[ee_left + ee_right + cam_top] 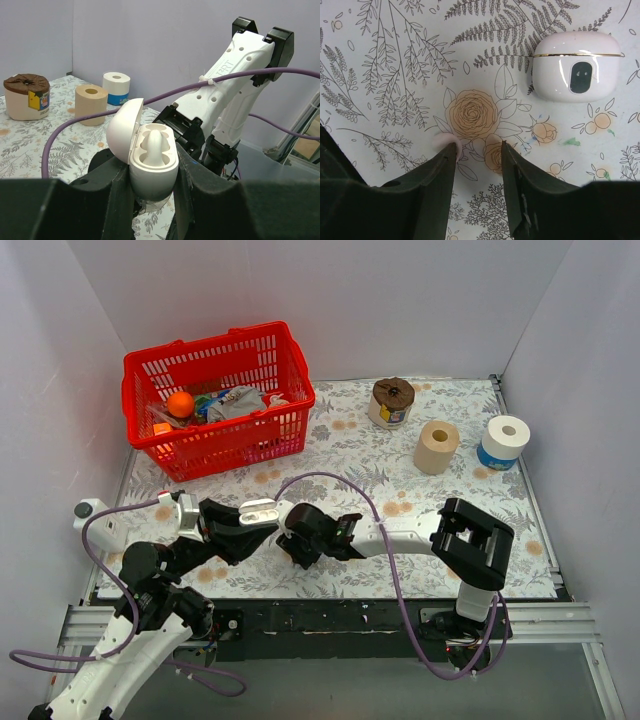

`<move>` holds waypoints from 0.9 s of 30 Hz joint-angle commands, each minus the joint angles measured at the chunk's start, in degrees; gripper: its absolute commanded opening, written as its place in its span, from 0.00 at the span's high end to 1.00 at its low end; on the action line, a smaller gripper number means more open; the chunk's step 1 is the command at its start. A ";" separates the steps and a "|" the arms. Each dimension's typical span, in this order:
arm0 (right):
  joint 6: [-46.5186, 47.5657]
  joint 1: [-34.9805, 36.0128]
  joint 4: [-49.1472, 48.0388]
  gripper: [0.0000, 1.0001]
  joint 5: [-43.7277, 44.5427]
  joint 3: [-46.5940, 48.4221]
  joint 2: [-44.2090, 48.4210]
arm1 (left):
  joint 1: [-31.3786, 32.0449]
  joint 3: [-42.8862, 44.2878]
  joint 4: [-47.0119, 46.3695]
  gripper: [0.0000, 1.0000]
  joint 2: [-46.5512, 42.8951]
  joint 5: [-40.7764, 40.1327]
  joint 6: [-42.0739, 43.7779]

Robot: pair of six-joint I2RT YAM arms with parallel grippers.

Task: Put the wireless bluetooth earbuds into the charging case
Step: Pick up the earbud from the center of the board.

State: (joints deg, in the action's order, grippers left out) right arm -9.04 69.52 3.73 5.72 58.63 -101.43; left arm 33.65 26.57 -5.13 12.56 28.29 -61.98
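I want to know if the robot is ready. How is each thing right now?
charging case: lid open, no earbud inside.
left gripper: shut on the charging case.
right gripper: open, nothing between its fingers.
small pale blob: at one right fingertip, too blurry to name.
white pod with gold line: closed, lying on the table.
red basket: upright, with things in it.

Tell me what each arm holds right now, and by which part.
Left fingers clamp the open charging case by the sides of its base. Right fingers stand apart, nothing between them.
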 commanded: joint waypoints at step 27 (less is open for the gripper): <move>-3.27 2.03 1.72 0.51 7.12 3.59 1.14 | -0.16 -0.46 1.08 1.00 -1.84 -1.13 -0.16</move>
State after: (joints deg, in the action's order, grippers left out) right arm -11.00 71.37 4.93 10.76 59.53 -101.82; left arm 33.65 25.93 -4.25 11.05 27.83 -62.02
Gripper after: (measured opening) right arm 0.491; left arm 0.286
